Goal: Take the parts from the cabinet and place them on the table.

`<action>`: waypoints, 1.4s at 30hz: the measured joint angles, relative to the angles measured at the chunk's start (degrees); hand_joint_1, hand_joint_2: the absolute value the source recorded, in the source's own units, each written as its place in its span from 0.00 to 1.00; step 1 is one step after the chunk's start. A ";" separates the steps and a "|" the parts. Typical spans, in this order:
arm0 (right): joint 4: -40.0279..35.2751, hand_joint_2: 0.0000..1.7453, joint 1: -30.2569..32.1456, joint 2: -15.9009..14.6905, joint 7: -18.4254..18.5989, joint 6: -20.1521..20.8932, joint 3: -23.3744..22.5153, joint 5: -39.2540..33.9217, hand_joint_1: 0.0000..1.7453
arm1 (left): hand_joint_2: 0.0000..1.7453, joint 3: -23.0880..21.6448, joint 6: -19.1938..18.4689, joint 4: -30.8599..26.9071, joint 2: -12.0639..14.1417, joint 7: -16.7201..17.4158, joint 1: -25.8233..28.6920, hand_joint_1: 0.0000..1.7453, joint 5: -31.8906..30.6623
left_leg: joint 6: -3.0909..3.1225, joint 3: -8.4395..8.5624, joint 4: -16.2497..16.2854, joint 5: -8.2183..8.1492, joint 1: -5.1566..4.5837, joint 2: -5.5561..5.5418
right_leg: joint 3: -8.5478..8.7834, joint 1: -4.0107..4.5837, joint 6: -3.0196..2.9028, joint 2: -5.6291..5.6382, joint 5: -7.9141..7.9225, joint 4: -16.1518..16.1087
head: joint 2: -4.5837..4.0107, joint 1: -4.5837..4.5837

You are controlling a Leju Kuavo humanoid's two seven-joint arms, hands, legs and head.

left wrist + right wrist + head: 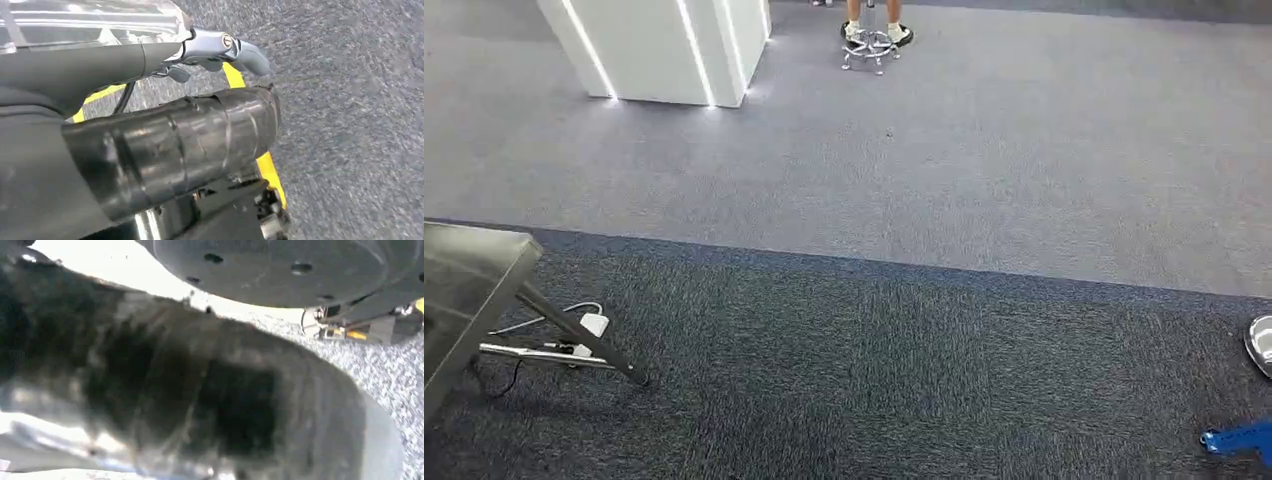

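My left hand (200, 115) hangs over speckled grey carpet in the left wrist view. Its thick dark thumb (210, 135) and a grey finger (235, 50) stand apart, with nothing between them. A yellow stripe (267, 170) shows under the hand. In the right wrist view my right hand (200, 405) is a dark blurred mass close to the lens, and how its fingers lie is not readable. The head view looks down on open carpet.
A white lit counter (664, 50) stands far left, and a person's feet rest on a chrome stool base (872, 45) beside it. A grey tilted stand (464, 290) with cables and a power strip (589, 328) is near left. A blue object (1239, 438) and a silver object (1260, 345) lie at the right edge.
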 joint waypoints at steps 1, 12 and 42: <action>0.00 0.00 0.00 -0.11 -0.02 0.00 0.00 0.00 0.00 | 0.00 0.00 0.02 0.00 0.02 0.00 -0.10 0.00 0.04 | 0.53 0.12 -0.39 0.41 0.08 0.96 | -0.18 -0.26 -0.03 -2.23 -0.73 0.88 | 0.00 0.00; 0.00 0.00 -0.22 -0.28 0.55 0.44 0.00 0.26 0.00 | 0.00 0.09 0.04 0.00 0.11 0.50 0.23 0.00 0.00 | -0.49 0.64 -0.04 -0.94 -0.71 8.03 | 1.11 0.13 -0.11 -11.55 -0.93 0.07 | 0.00 0.15; 0.09 0.00 -0.24 -0.17 0.39 0.37 -0.02 1.05 0.00 | 0.00 1.03 0.17 0.00 0.11 0.22 0.26 0.00 0.22 | 0.50 -0.63 -0.48 0.97 -0.72 7.33 | 2.30 0.22 0.33 -12.22 -1.64 -0.96 | 0.00 0.35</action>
